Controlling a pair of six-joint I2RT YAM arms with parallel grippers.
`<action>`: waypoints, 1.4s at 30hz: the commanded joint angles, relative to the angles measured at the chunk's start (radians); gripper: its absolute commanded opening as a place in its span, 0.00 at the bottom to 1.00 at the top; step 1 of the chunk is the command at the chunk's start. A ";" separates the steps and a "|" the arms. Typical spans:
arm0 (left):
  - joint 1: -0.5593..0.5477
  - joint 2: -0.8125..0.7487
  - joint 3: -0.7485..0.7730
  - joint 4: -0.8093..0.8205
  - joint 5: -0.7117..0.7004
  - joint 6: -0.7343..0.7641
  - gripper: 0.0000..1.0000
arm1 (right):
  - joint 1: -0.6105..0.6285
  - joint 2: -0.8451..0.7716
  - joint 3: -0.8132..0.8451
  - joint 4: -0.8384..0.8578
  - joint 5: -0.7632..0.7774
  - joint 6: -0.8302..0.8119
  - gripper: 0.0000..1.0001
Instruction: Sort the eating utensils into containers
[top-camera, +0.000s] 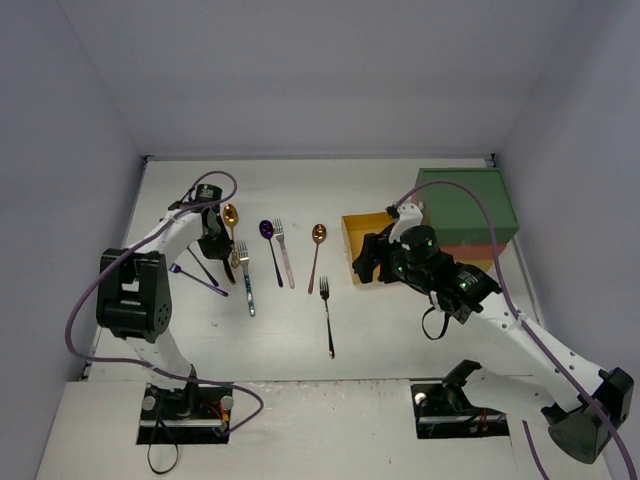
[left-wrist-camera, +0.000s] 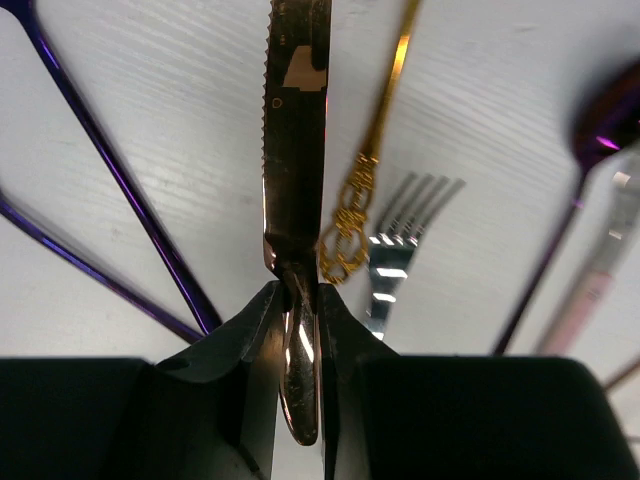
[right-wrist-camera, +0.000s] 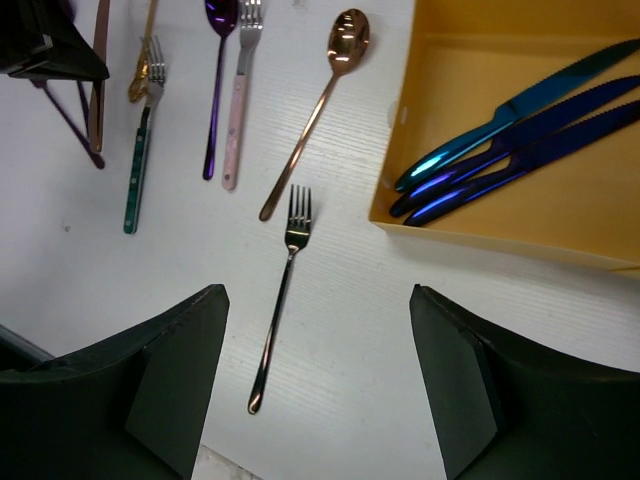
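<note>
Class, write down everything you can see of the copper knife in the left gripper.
The copper knife is slim, shiny, mirror-like metal, with a serrated edge along its left side in the left wrist view. The left gripper pinches it where blade meets handle, one finger on each side; the rounded handle end pokes back between them. The blade points away from the wrist, over the white table. Whether it touches the table cannot be told.
</note>
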 joint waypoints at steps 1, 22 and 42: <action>-0.017 -0.223 0.028 0.000 0.093 -0.036 0.00 | 0.041 0.049 0.071 0.147 -0.113 0.033 0.72; -0.318 -0.601 -0.051 0.204 0.201 -0.334 0.00 | 0.273 0.424 0.316 0.399 0.001 0.095 0.68; -0.418 -0.607 -0.071 0.250 0.130 -0.340 0.00 | 0.277 0.485 0.315 0.418 0.074 0.130 0.11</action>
